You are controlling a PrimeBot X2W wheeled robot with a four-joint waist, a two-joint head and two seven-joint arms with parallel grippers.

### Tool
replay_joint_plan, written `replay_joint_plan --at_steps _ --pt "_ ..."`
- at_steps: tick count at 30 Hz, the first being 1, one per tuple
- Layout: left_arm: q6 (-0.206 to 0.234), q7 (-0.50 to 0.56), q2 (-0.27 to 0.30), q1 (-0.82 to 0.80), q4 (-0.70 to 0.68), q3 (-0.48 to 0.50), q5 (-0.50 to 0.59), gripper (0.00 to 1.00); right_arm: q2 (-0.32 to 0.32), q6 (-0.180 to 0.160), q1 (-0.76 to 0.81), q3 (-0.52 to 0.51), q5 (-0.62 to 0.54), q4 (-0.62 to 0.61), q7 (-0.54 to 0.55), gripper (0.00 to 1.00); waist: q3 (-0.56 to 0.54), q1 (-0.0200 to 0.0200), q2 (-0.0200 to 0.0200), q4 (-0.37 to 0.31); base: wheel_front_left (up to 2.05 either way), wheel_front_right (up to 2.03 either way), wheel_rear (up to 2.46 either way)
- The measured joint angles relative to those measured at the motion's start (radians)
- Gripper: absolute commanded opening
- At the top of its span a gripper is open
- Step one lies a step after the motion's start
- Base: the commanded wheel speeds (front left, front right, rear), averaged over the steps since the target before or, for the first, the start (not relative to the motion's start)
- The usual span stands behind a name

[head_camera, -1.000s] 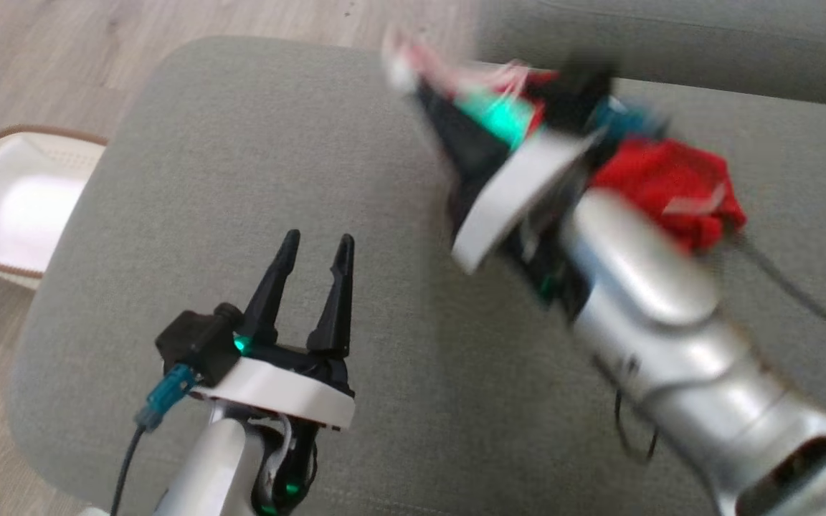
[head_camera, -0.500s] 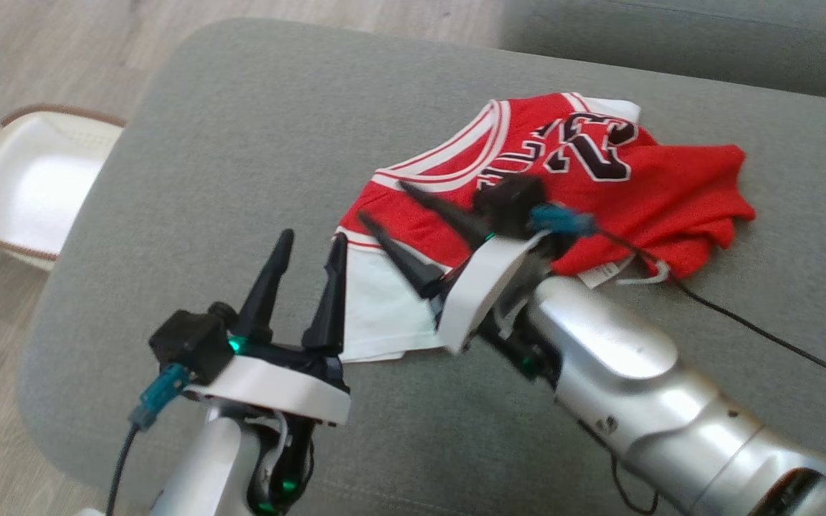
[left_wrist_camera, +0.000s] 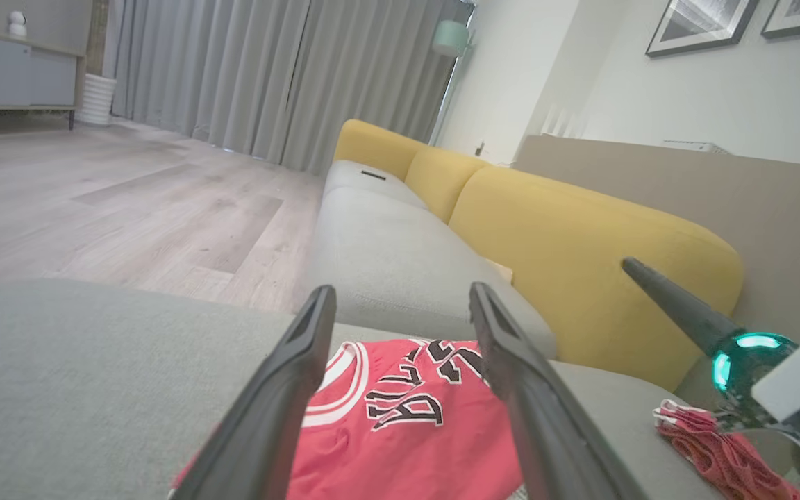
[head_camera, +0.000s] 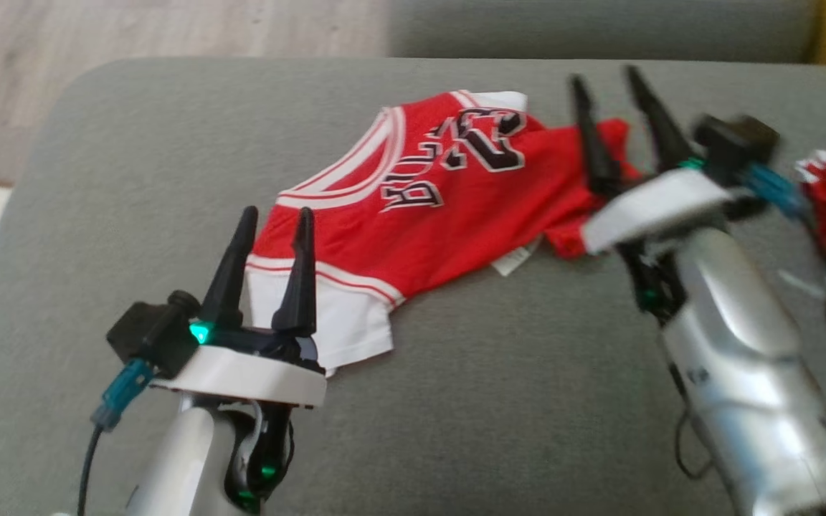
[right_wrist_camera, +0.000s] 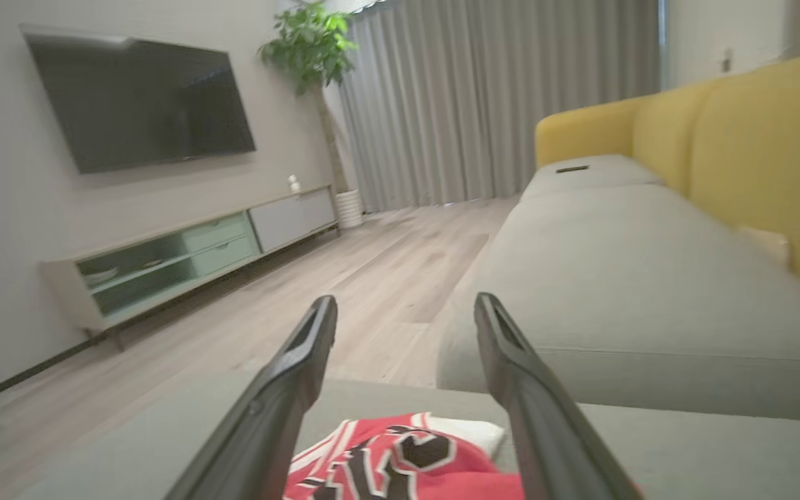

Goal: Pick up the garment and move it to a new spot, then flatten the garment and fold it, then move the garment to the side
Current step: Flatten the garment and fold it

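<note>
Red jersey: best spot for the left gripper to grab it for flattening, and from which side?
Pinch the white sleeve of the jersey at its corner nearest the left gripper, coming in low from the robot's side. That edge lies exposed on the cushion; the right end looks bunched.

There were two pincers, the left pincer (head_camera: pixel 277 211) and the right pincer (head_camera: pixel 604 74), two red garments, a jersey (head_camera: pixel 442 208) and a crumpled heap (left_wrist_camera: pixel 716 450), two framed pictures (left_wrist_camera: pixel 698 24), one TV (right_wrist_camera: pixel 143 104) and one plant (right_wrist_camera: pixel 310 45).

The black left claw (head_camera: pixel 277 211) wears a white collar (head_camera: pixel 241 376).
</note>
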Motion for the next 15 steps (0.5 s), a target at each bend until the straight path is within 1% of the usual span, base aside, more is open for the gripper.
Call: replay_joint_plan --at_steps 3,6,9,10,15 --pt "0.0 0.0 0.0 0.0 -0.001 0.006 0.011 1.0 0.001 0.0 0.121 -0.134 -0.066 -0.123 -0.008 1.0 -0.001 0.0 0.0 -0.039 0.0 0.0 0.0" --pt "-0.003 0.0 0.0 0.0 -0.003 0.008 0.022 1.0 0.002 0.0 0.244 -0.202 -0.136 -0.252 -0.008 1.0 0.0 0.0 0.0 -0.074 0.0 0.0 0.0" --pt "-0.007 0.0 0.0 0.003 -0.001 0.016 0.026 1.0 0.01 0.0 0.348 -0.218 -0.171 -0.35 -0.009 1.0 0.0 0.0 0.0 -0.104 0.0 0.0 0.0" --pt "-0.007 0.0 0.0 0.003 -0.001 0.016 0.026 1.0 0.01 0.0 0.348 -0.218 -0.171 -0.35 -0.009 1.0 0.0 0.0 0.0 -0.104 0.0 0.0 0.0" --pt "-0.015 0.0 0.0 0.026 0.009 0.03 0.035 1.0 0.016 0.0 0.48 -0.216 -0.131 -0.426 -0.009 1.0 0.002 -0.0001 0.0 -0.13 0.0 0.0 0.0"
